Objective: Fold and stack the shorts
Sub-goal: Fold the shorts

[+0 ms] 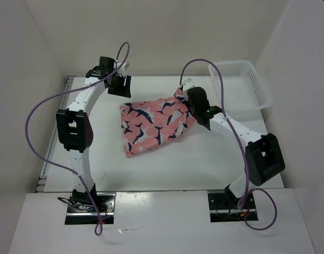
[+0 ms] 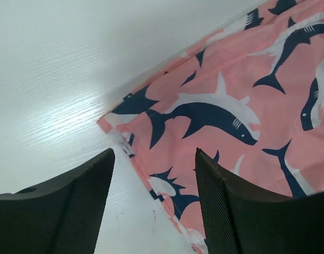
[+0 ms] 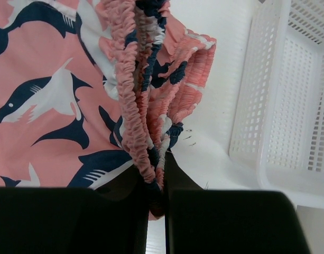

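Observation:
The salmon-pink shorts (image 1: 154, 124) with navy-and-white sharks lie in the middle of the white table. My right gripper (image 1: 195, 106) is at their right end, shut on the gathered elastic waistband (image 3: 140, 106), which runs up between its closed fingers (image 3: 156, 196). My left gripper (image 1: 118, 84) is open and empty at the far left, well above the table by the shorts' far left corner (image 2: 111, 124). Its two black fingers (image 2: 225, 206) straddle the fabric's edge without touching it. The shorts fill the right half of the left wrist view (image 2: 241, 106).
A white plastic mesh basket (image 1: 241, 87) stands at the back right, close beside my right gripper; its wall also shows in the right wrist view (image 3: 288, 106). White walls enclose the table on the left, back and right.

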Robot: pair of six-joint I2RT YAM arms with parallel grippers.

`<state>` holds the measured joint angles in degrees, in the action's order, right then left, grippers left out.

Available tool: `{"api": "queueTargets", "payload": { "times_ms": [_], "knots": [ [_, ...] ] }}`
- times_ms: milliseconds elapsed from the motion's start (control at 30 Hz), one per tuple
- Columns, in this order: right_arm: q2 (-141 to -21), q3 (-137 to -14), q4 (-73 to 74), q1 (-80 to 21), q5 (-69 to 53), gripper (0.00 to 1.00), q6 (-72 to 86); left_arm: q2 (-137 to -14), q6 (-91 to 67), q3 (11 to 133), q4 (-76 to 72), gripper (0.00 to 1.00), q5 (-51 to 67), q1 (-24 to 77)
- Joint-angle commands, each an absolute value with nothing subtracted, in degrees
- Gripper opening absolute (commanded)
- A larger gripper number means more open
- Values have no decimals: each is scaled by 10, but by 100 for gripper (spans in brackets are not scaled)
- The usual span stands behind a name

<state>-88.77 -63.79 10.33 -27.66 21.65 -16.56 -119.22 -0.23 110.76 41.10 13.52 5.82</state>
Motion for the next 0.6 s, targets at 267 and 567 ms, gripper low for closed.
{"api": "queueTargets", "payload": {
  "times_ms": [267, 567],
  "knots": [
    [-915, -692, 67, -312, 250, 0, -191, -1280, 0, 1051, 433, 69, 189, 33],
    [-976, -722, 43, -366, 270, 0, -231, -1353, 0, 1063, 433, 37, 245, 33]
  ]
}}
